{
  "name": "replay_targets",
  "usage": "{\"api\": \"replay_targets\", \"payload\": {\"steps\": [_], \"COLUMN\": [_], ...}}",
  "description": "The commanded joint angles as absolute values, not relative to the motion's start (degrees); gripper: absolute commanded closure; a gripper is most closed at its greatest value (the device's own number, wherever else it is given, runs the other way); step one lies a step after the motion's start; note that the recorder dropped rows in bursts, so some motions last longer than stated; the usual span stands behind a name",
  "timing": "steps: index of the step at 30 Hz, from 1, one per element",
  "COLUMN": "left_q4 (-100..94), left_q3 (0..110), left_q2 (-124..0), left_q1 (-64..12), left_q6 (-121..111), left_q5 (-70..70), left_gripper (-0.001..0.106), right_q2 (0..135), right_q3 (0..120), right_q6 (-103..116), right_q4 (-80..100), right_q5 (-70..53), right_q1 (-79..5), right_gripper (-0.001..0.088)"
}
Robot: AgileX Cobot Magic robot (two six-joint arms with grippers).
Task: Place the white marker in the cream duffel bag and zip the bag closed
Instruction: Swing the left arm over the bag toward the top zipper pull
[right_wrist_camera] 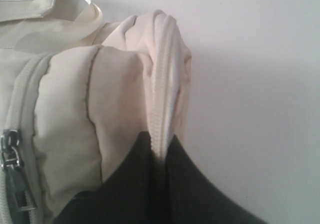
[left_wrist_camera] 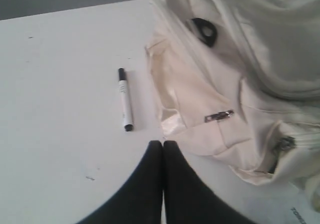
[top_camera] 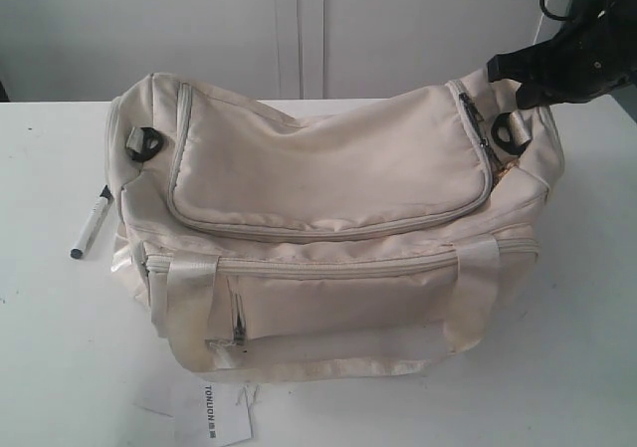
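Observation:
The cream duffel bag (top_camera: 328,178) lies on the white table with its curved top flap down. The white marker (top_camera: 92,225) with a black cap end lies flat on the table just off the bag's left end. In the left wrist view the marker (left_wrist_camera: 125,99) sits a short way beyond my left gripper (left_wrist_camera: 163,143), which is shut and empty, beside a corner of the bag (left_wrist_camera: 200,89). My right gripper (right_wrist_camera: 159,144) is shut on a raised fold of the bag's seam (right_wrist_camera: 162,84). In the exterior view the right gripper (top_camera: 503,74) is at the bag's right end.
A white paper tag (top_camera: 214,417) with printed text lies at the table's front edge below the bag. Black buckles (top_camera: 144,144) sit at the bag's ends. A metal zip pull (right_wrist_camera: 11,151) hangs near the held fold. White cupboards stand behind the table.

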State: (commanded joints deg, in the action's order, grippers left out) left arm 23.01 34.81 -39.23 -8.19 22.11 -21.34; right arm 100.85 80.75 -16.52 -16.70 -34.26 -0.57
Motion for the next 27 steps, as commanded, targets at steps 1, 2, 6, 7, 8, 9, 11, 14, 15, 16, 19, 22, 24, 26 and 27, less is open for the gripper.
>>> {"api": "replay_targets", "payload": {"steps": [1,2,6,7,8,9,11,14,15,16,19,22,24,26,27], "left_q4": [24.5,26.0,29.4,30.2,31.0,31.7,33.1,34.3,34.3,34.3,34.3,34.3,34.3,34.3,34.3], "left_q3": [35.1,35.7,37.9,38.4,38.9,39.4,40.5,42.4,42.9,43.6,45.3,47.0,48.1,49.2,49.6], "left_q2": [-40.0,-40.9,-44.2,-44.8,-45.4,-46.0,-47.1,-48.8,-49.2,-49.8,-51.8,-54.0,-55.6,-57.2,-58.1], "left_q1": [-8.6,-9.0,-10.6,-11.0,-11.6,-12.2,-13.2,-15.3,-16.0,-17.0,-19.9,-22.7,-24.5,-26.5,-27.6], "left_q6": [23.9,25.4,29.3,30.1,31.1,32.0,33.3,34.6,34.7,34.7,34.7,35.3,35.8,35.8,36.1], "left_q5": [-21.5,-21.7,-22.5,-22.5,-22.4,-22.4,-22.4,-22.4,-22.4,-22.1,-21.2,-21.0,-21.0,-20.9,-20.6], "left_gripper": [0.105,0.105,0.105,0.105,0.105,0.105,0.105,0.105,0.105,0.105,0.105,0.105,0.105,0.105,0.105], "right_q2": [100.9,100.9,100.9,100.9,100.9,100.9,100.9,100.9,100.9,100.9,100.9,100.9,100.9,100.9,100.9], "right_q3": [80.7,80.7,80.7,80.7,80.7,80.7,80.7,80.7,80.7,80.7,80.7,80.7,80.7,80.7,80.7], "right_q6": [-16.5,-16.5,-16.5,-16.5,-16.5,-16.5,-16.5,-16.5,-16.5,-16.5,-16.5,-16.5,-16.5,-16.5,-16.5], "right_q4": [-16.7,-16.7,-16.7,-16.7,-16.7,-16.7,-16.7,-16.7,-16.7,-16.7,-16.7,-16.7,-16.7,-16.7,-16.7], "right_q5": [-34.3,-34.3,-34.3,-34.3,-34.3,-34.3,-34.3,-34.3,-34.3,-34.3,-34.3,-34.3,-34.3,-34.3,-34.3], "right_q1": [-0.6,-0.6,-0.6,-0.6,-0.6,-0.6,-0.6,-0.6,-0.6,-0.6,-0.6,-0.6,-0.6,-0.6,-0.6], "right_gripper": [0.0868,0.0868,0.0868,0.0868,0.0868,0.0868,0.0868,0.0868,0.0868,0.0868,0.0868,0.0868,0.0868,0.0868,0.0868]}}
